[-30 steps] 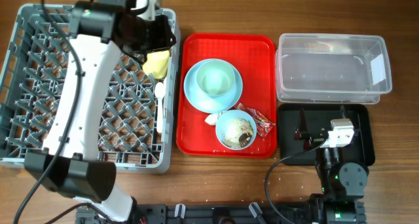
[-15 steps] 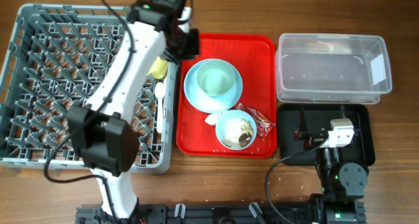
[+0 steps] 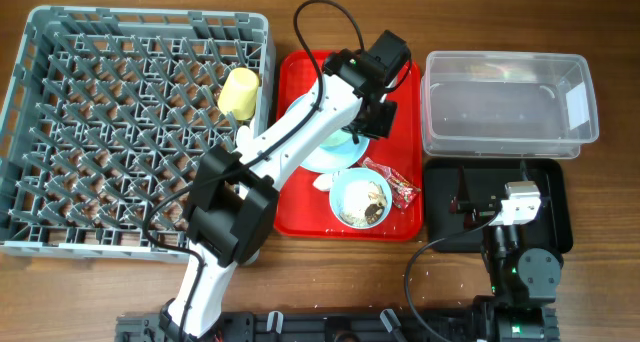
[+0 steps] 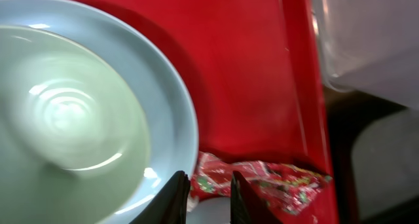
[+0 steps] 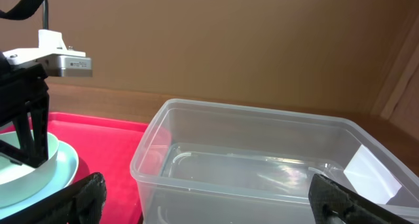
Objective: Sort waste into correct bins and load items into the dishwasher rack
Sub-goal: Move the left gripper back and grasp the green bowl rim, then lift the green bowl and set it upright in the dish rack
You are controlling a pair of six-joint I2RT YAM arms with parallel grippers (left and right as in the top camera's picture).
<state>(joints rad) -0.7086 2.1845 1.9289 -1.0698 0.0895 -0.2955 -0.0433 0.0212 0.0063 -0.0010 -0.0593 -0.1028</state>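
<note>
Snack wrapper (image 4: 275,185) near left tool (image 4: 208,179)

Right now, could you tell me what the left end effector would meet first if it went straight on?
Likely the red snack wrapper, whose left end shows between the left end effector's fingertips, beside the plate's rim on the red tray; depth is unclear.

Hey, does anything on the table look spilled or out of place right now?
Nothing spilled. The yellow cup looks tipped at the dishwasher rack's right edge, not upright between pegs. The red wrapper and crumpled tissue lie loose on the red tray beside the bowl of scraps.
</note>
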